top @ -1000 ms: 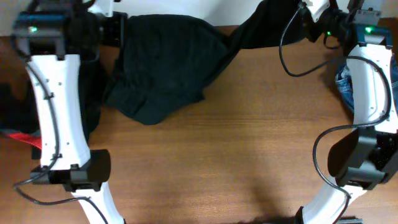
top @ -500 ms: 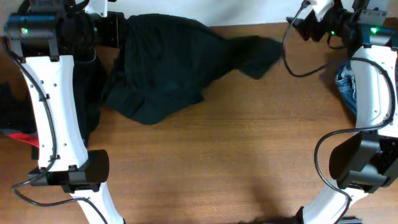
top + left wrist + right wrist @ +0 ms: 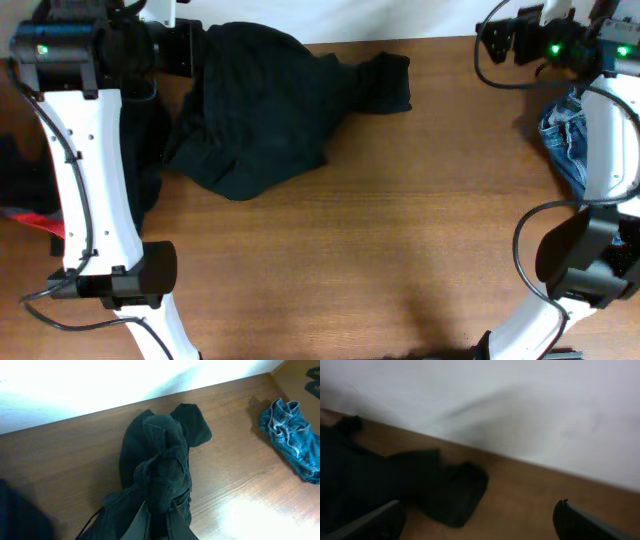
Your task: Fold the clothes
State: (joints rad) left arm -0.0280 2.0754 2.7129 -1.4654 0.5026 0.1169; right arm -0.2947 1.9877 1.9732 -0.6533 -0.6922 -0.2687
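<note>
Here, the left claw (image 3: 159,524) is clamped on a bunched fold of the black garment (image 3: 162,455), which runs away from its fingers as a twisted rope across the table (image 3: 65,460). Farther out, the garment's loose end lies crumpled ahead of the right claw (image 3: 476,522), which gapes wide and holds nothing (so that end has no support). Beyond, off to the left claw's right, sit the denim jeans (image 3: 292,435). My worry: pulling from one side alone would tighten the twist, not flatten the cloth.
</note>
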